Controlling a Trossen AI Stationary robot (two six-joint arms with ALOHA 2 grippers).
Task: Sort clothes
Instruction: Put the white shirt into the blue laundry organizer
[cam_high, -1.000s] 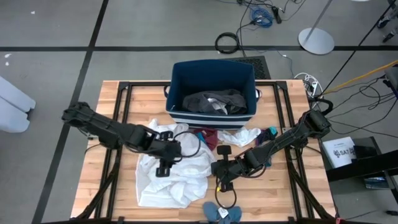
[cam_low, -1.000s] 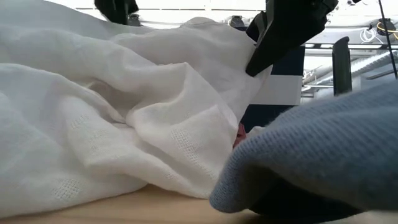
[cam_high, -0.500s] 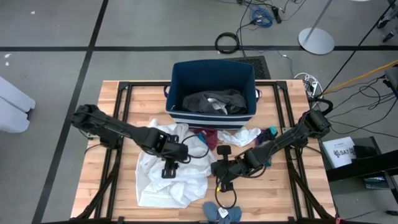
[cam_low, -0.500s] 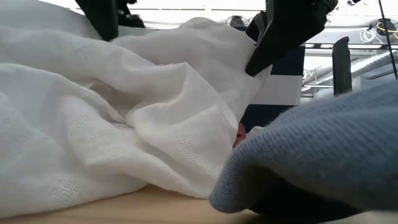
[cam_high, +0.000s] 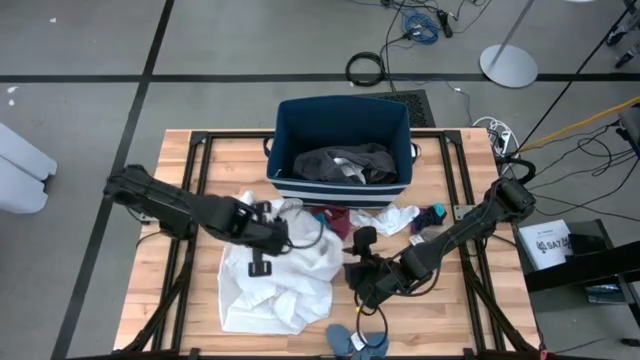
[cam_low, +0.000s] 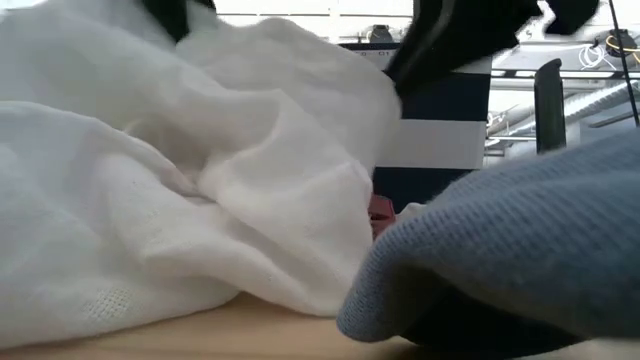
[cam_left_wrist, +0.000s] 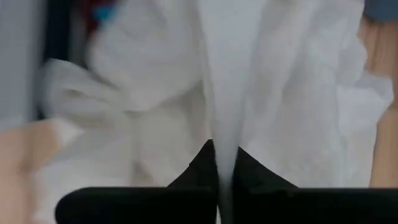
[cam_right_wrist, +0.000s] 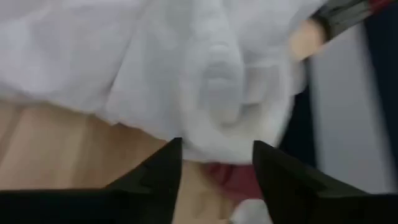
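My left claw (cam_left_wrist: 225, 163) pinching white garment (cam_high: 285, 275); right claw (cam_right_wrist: 216, 163) spread. Grey garment (cam_high: 345, 162) binned at 12 o'clock; most clothes unsorted.

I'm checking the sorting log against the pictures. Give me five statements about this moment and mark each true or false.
1. The left tool is shut on a fold of the white garment. True.
2. The navy bin is empty. False: a dark grey garment lies inside it.
3. The right tool is open, near the white garment's edge. True.
4. The blue socks are in the bin. False: they lie at the table's near edge.
5. The maroon piece lies in front of the bin. True.
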